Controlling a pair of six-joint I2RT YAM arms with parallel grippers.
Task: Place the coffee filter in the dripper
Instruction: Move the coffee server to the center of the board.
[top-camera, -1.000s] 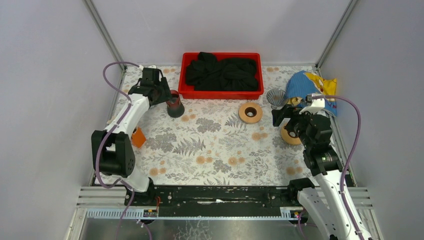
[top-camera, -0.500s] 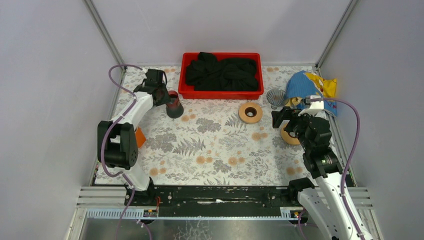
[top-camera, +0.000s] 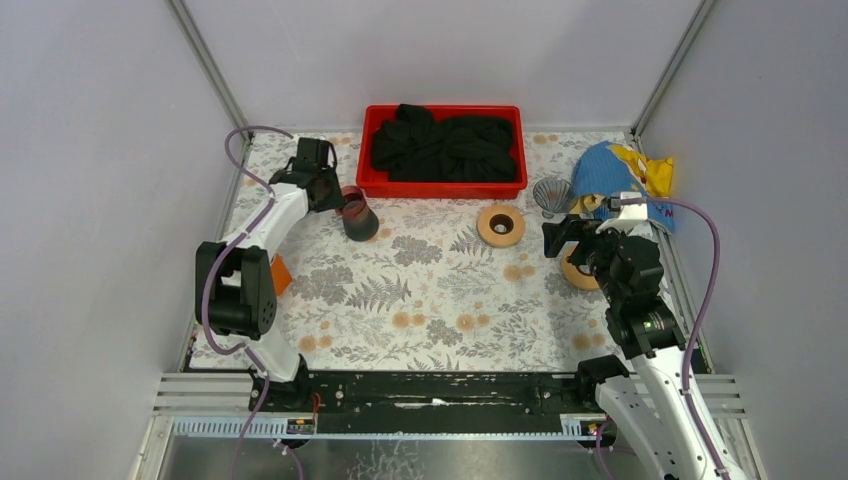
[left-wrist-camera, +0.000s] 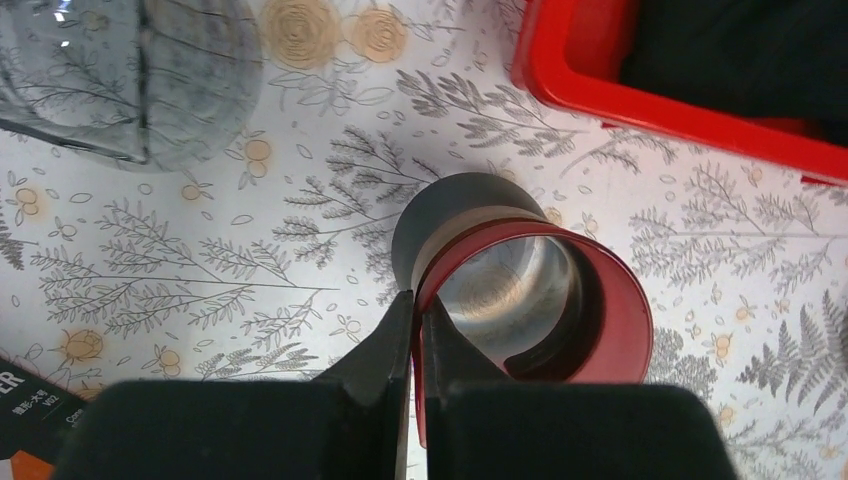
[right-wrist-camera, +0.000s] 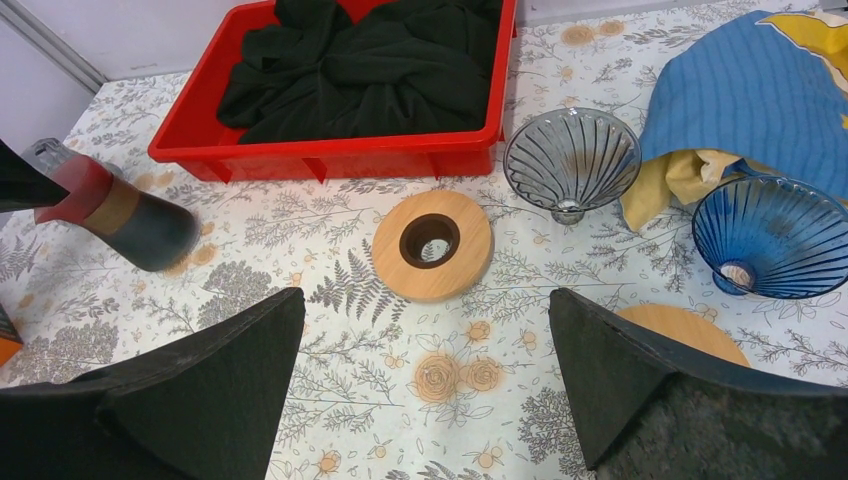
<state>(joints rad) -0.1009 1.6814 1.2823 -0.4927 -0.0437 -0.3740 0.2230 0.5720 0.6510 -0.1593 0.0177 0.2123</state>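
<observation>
Left fingers (left-wrist-camera: 392, 345) clamped on tilted red cup (left-wrist-camera: 500, 290); right fingers (right-wrist-camera: 200, 400) wide apart, empty.

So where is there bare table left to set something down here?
Bare table runs from the wooden ring and cup down to the arm bases. The red tray fills the back middle. Crowded at far right: clear dripper, blue dripper, cloth, right gripper.

The left arm (top-camera: 262, 228) reaches from its base toward twelve o'clock, and the left gripper (left-wrist-camera: 415, 300) points to four o'clock, pinched on the rim of a red cup (left-wrist-camera: 625, 322) (jaws almost touching). The right arm (top-camera: 640, 310) rises toward twelve o'clock, with the right gripper (right-wrist-camera: 422, 295) spread wide, holding nothing and aimed at ten o'clock.
</observation>
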